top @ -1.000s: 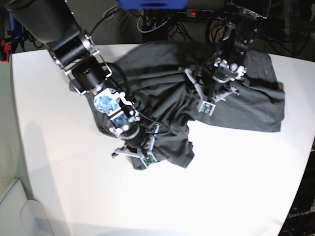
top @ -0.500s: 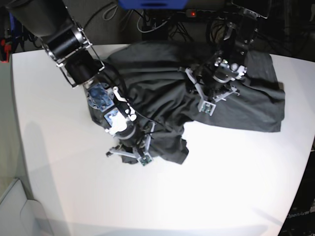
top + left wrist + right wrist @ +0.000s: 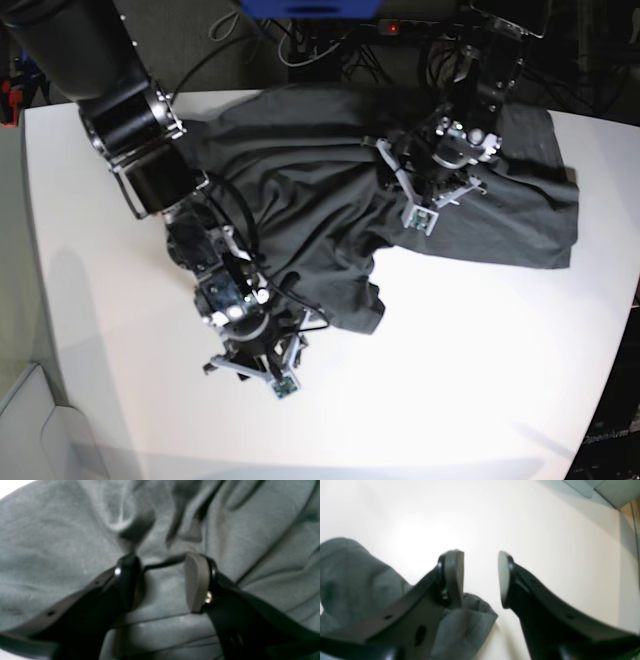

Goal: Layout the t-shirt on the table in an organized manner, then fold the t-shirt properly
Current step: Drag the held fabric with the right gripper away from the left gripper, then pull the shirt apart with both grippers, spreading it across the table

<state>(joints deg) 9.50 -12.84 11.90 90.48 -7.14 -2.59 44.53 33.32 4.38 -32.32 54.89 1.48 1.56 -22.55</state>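
Note:
The dark grey t-shirt (image 3: 310,200) lies crumpled across the back half of the white table (image 3: 480,350), with a loose flap reaching toward the front left. My right gripper (image 3: 250,375) hovers in front of that flap. In the right wrist view the right gripper (image 3: 480,580) is open with only bare table (image 3: 545,530) between its fingers, and a t-shirt (image 3: 350,567) corner lies under the left finger. My left gripper (image 3: 440,205) hovers over the shirt's right part. In the left wrist view the left gripper (image 3: 162,580) stands open, fingertips above wrinkled t-shirt (image 3: 62,542) cloth.
Cables and a power strip (image 3: 400,28) run behind the table's back edge. A pale grey box (image 3: 25,430) sits off the front-left corner. The table's edge (image 3: 620,525) shows at the far right of the right wrist view.
My right gripper pulled the shirt's flap slightly toward the back left, then opened, let it go and moved on toward the table's front. The left arm stayed where it was.

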